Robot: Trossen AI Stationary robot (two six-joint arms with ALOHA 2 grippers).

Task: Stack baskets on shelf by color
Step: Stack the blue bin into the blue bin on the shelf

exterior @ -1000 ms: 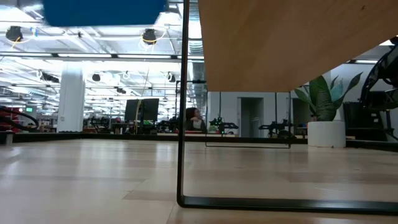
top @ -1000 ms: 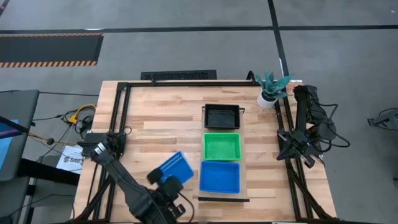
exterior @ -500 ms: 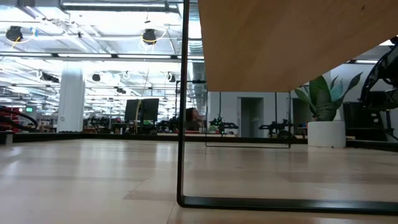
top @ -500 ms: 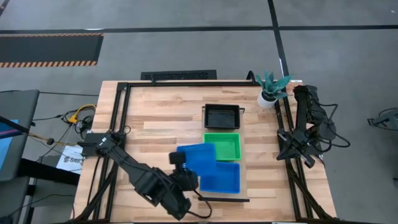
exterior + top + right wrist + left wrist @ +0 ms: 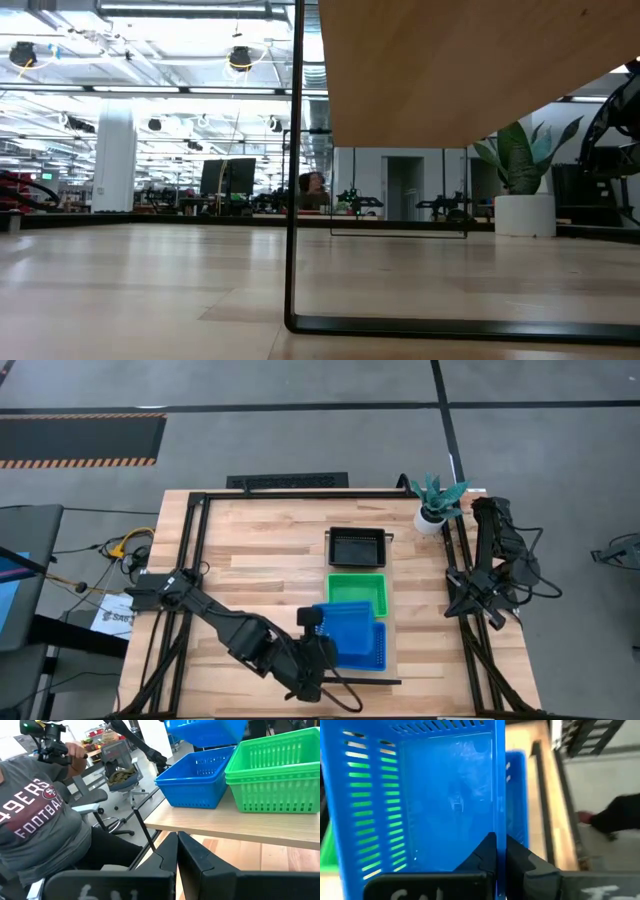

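From above, my left gripper [image 5: 318, 622] is clamped on the rim of a blue basket [image 5: 346, 621] and holds it in the air over the blue stack [image 5: 377, 645], overlapping the near edge of the green stack [image 5: 357, 591] a bit. The shelf [image 5: 391, 622] carries all three piles in a row: black stack [image 5: 356, 546] farthest from me, green in the middle, blue nearest. My right gripper [image 5: 476, 600] is parked off at the right edge of the counter [image 5: 260, 550], fingers together, holding nothing, with the potted plant [image 5: 436, 501] up in the corner beyond it. The low view is pretty useless: just the underside of the shelf, its thin black rail [image 5: 296, 180], the plant pot [image 5: 523, 214], and the room behind. In my left wrist view the held blue basket [image 5: 420, 800] fills the picture, my fingers [image 5: 490, 852] pinching its wall, with the blue stack [image 5: 516, 790] peeking out beyond it. In the right wrist view I see the shelf edge-on with the blue stack [image 5: 197, 779] beside the green stack [image 5: 277, 775], the carried basket [image 5: 207, 731] hanging just above the blue one, and a person [image 5: 37, 820] in a grey shirt past the counter.
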